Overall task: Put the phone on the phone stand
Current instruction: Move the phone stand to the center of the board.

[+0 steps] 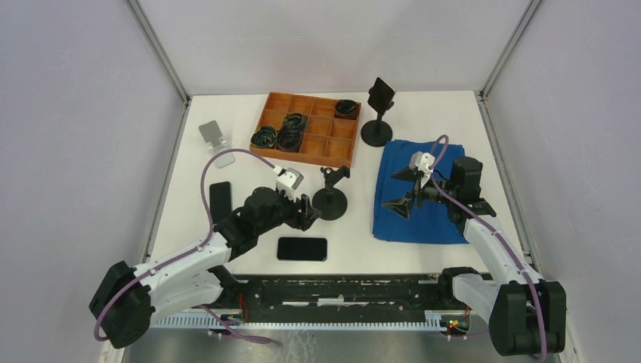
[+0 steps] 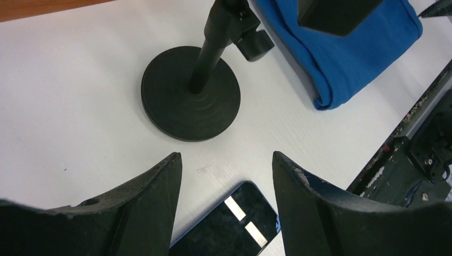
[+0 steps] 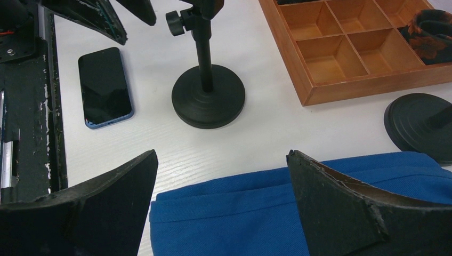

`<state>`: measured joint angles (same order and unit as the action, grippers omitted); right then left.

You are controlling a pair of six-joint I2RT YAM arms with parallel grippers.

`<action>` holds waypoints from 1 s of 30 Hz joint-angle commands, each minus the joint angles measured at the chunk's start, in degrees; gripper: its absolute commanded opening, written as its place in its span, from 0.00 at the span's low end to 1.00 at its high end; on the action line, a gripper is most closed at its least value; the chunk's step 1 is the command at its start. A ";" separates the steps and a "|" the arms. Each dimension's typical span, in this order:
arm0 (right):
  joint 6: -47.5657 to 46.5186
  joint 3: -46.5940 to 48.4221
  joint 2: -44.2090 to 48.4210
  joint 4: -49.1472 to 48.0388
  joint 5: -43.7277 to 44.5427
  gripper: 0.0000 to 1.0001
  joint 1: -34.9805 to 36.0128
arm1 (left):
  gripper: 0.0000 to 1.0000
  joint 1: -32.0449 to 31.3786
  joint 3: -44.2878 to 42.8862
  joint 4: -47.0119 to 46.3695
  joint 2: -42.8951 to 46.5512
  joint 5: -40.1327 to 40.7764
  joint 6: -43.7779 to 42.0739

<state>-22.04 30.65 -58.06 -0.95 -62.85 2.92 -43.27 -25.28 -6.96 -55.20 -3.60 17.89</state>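
Observation:
A black phone (image 1: 302, 248) lies flat, screen up, near the table's front edge; it also shows in the wrist views (image 2: 229, 229) (image 3: 104, 88). Just behind it stands a black phone stand (image 1: 330, 203) with a round base (image 2: 191, 93) and a thin post (image 3: 203, 48). My left gripper (image 1: 308, 213) hovers open between phone and stand, jaws apart with nothing in them (image 2: 226, 160). My right gripper (image 1: 399, 190) is open over the blue cloth (image 3: 221, 154), holding nothing.
A folded blue cloth (image 1: 419, 189) lies right of the stand. An orange compartment tray (image 1: 306, 128) with black bands sits behind. A second black stand (image 1: 376, 130) is at the back, a silver stand (image 1: 215, 140) at the back left, another dark phone (image 1: 220, 201) at the left.

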 commanded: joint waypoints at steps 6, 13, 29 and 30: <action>-1.16 2.32 -0.10 0.14 0.19 0.98 0.34 | 0.44 -0.15 -1.91 -18.09 -13.30 3.25 8.21; -1.25 2.49 -0.10 0.28 0.01 0.98 0.34 | 0.30 -0.02 -3.16 -21.88 -18.55 4.83 11.25; -1.34 2.54 -0.17 0.49 -0.15 0.98 0.39 | 0.29 6.70 -10.58 -25.13 -31.55 -2.37 14.10; -1.34 2.51 -0.15 0.51 -0.15 0.98 0.42 | 0.29 7.19 -11.32 -25.12 -32.05 -2.82 14.18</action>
<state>-22.61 30.70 -58.13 0.08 -62.83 3.01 -38.24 -32.77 -28.40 -85.60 -4.80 30.17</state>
